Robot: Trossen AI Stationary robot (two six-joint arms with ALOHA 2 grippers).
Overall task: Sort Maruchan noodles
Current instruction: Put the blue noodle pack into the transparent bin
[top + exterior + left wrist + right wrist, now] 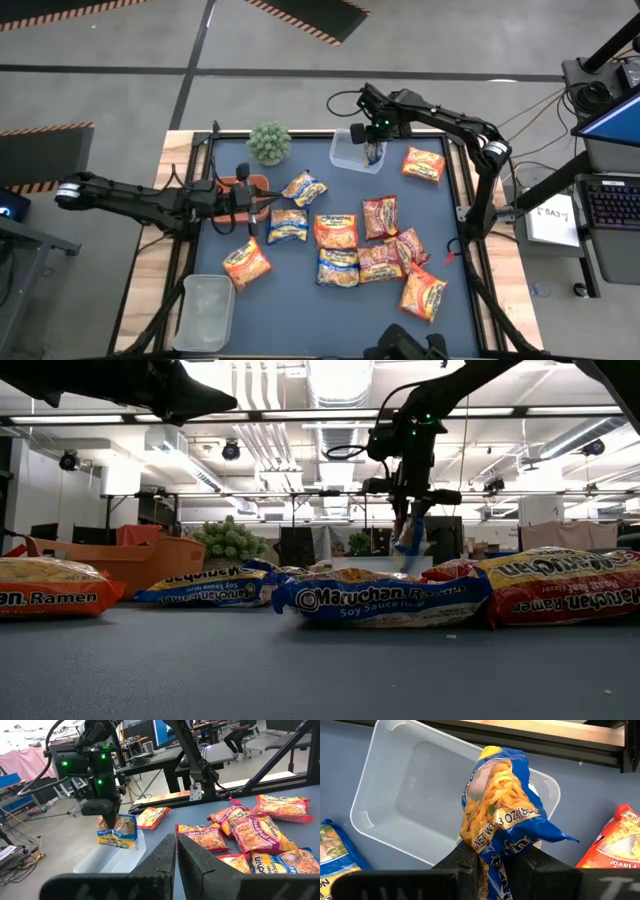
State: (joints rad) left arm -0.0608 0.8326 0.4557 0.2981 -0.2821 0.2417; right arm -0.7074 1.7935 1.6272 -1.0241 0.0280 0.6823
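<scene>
The right gripper pinches a blue-and-yellow noodle packet by one end, its fingers nearly closed on the crinkled plastic, and holds it hanging over the clear tub at the bench's far edge. The left gripper, fingers pressed fully together and empty, hovers near the bench's left edge beside the orange tray. The other noodle packets lie scattered across the middle and right of the blue mat, and a second clear tub sits at the near left corner.
</scene>
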